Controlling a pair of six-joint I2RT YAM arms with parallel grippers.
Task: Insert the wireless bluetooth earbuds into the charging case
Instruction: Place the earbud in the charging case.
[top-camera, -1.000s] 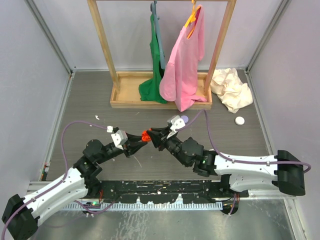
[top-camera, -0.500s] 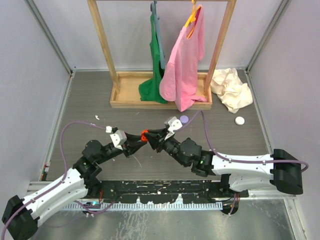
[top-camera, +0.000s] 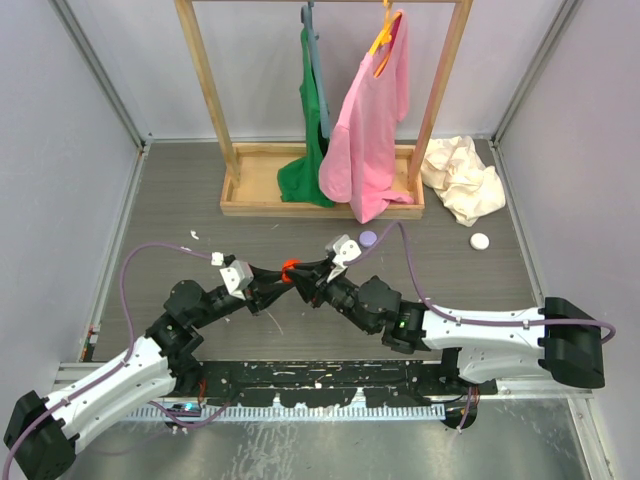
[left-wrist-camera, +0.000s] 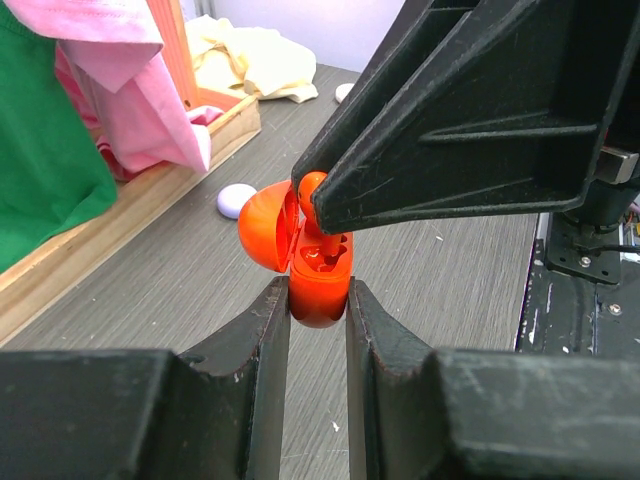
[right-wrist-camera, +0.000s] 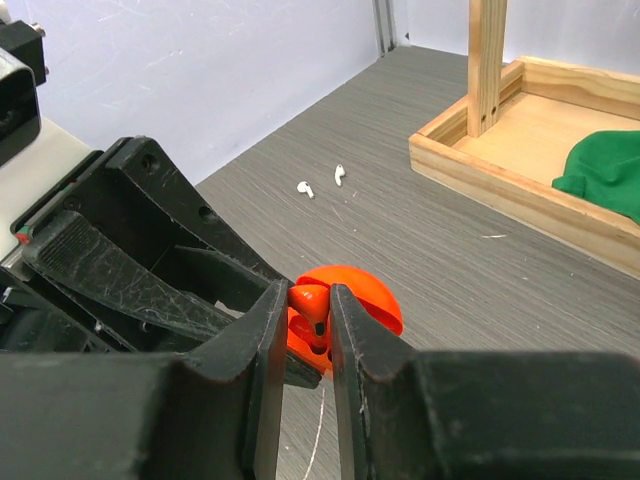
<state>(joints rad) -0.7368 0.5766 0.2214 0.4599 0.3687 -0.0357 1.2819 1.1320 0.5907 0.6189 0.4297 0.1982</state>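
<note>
An orange charging case (left-wrist-camera: 320, 268) with its lid (left-wrist-camera: 263, 226) swung open is held above the table, and my left gripper (left-wrist-camera: 318, 300) is shut on its lower body. My right gripper (right-wrist-camera: 308, 302) is shut on an orange earbud (right-wrist-camera: 309, 295), which sits at the mouth of the case (right-wrist-camera: 368, 296), its stem pointing into a socket. In the left wrist view the earbud (left-wrist-camera: 311, 186) shows just above the case's opening, under the right fingers (left-wrist-camera: 450, 120). From above, both grippers meet at the case (top-camera: 288, 268).
Two small white earbuds (right-wrist-camera: 339, 174) (right-wrist-camera: 304, 188) lie on the table to the left. A purple disc (top-camera: 368, 239) and a white disc (top-camera: 480, 241) lie farther back. A wooden rack's tray (top-camera: 250, 207) with green and pink garments stands behind, beside a cream cloth (top-camera: 462, 178).
My right gripper has moved a little left and down with the earbud, closing onto the open case. The left gripper has held the case nearly still.
</note>
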